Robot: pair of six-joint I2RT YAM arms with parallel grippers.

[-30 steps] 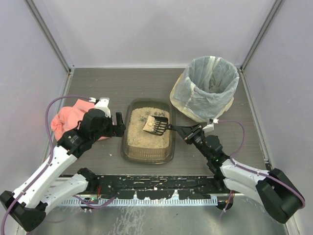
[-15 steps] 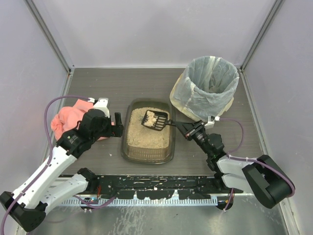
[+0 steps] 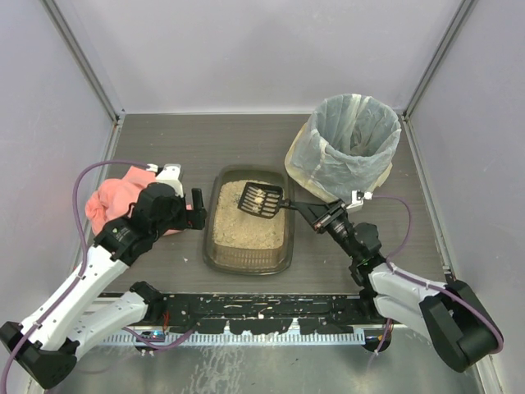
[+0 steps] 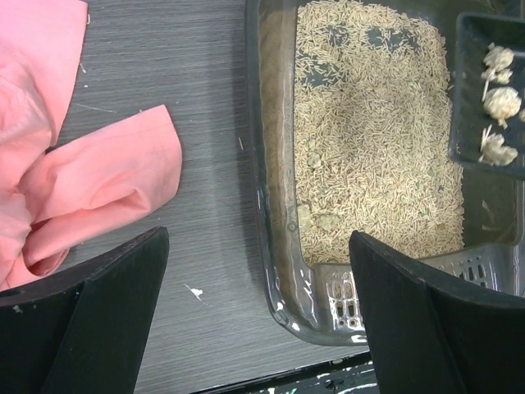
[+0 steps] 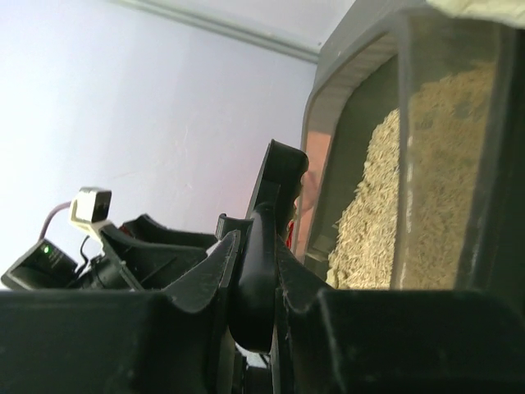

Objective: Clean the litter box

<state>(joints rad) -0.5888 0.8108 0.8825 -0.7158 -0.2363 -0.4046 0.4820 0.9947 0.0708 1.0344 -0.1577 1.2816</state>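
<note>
1. The box [image 3: 246, 264] lies between the 2 arms, its long axis running from near to far; tan litter [image 4: 369, 164] covers most of its floor
2. The scoop [image 3: 261, 199] sits over the box's far right quarter, carrying about 3 pale clumps [image 4: 499, 103]; its handle points right, across the box's right rim. It looks lifted off the litter, though how high I cannot tell
3. The right gripper [image 3: 312, 213] is just outside the box's right rim, jaws pressed together on the scoop handle; the right wrist view shows the handle pinched between both fingers [image 5: 201, 283]
4. The bin [image 3: 328, 168] stands beyond the box's far right corner, to the far right of the scoop. It is on the right gripper's side, so the right arm is the nearer 1. The coming move is probably a swing of the scoop right and away from the box, over the bin's rim, kept level so the clumps do not slide off
5. The left gripper [image 3: 197, 212] is just outside the box's left rim, jaws spread wide, holding nothing; from its wrist view the 2 fingers [image 4: 107, 287] frame the box's near left corner without visibly touching it
6. A pink cloth [image 3: 115, 201] lies left of the box, beyond the left gripper
</note>
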